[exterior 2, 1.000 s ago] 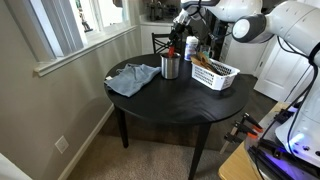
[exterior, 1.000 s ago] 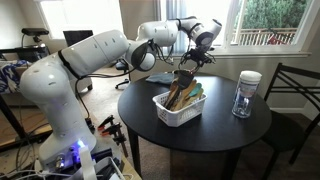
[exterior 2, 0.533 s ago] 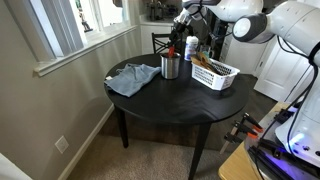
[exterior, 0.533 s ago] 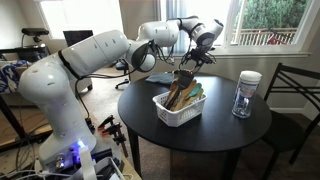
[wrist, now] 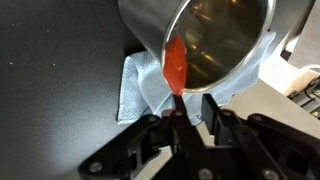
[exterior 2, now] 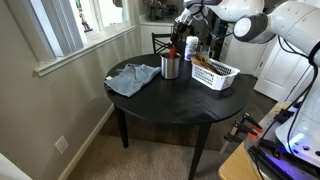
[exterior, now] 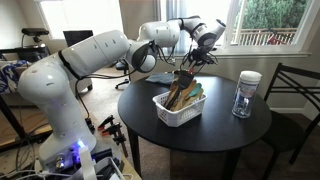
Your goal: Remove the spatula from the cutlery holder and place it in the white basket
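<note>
Spatula (wrist: pixel 175 65) sits in the steel cutlery holder (wrist: pixel 215 35), upper right of the wrist view, with its orange blade against the rim. It looks light, with a soft blade and a thin stiff handle best pinched high. The gripper's left fingertip is at the spatula, jaws narrow; the gap between them is empty. Across an exterior view lie a blue cloth (exterior 2: pixel 132 78), the holder and the white basket (exterior 2: pixel 215 82) on a dark round table (exterior 2: pixel 170 105) beside windows.
</note>
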You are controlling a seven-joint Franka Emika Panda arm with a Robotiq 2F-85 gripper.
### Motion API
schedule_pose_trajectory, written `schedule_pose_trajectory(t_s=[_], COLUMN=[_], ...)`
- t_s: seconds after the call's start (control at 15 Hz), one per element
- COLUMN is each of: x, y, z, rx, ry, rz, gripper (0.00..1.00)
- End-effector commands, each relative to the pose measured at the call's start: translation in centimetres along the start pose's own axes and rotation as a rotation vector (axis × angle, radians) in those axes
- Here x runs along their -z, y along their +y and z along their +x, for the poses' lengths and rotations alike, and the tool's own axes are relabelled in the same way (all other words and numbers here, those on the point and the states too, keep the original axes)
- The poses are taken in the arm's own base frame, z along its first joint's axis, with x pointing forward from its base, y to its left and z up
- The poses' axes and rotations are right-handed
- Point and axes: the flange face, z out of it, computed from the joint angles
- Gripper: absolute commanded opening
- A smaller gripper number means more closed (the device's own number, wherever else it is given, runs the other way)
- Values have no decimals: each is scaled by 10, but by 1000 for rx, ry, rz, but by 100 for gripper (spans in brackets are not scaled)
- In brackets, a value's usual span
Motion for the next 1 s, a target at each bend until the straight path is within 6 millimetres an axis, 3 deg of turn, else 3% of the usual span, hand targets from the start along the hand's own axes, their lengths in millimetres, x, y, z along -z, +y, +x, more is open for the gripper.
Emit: schedule_pose_trajectory(t_s=[0.0,0.07,0.13,0.33,0.67,0.93], x=[10,11,12,12,9,20], y=[0,1,1,2,1,0], z=[-2,-3,-3,-4,-6,-4], rx=[4,4,3,9,29,43], ry=[-6,-6,-5,-7,-35,-22], rz=[4,3,0,1,4,-25], gripper=[11,12,34,43,74,98])
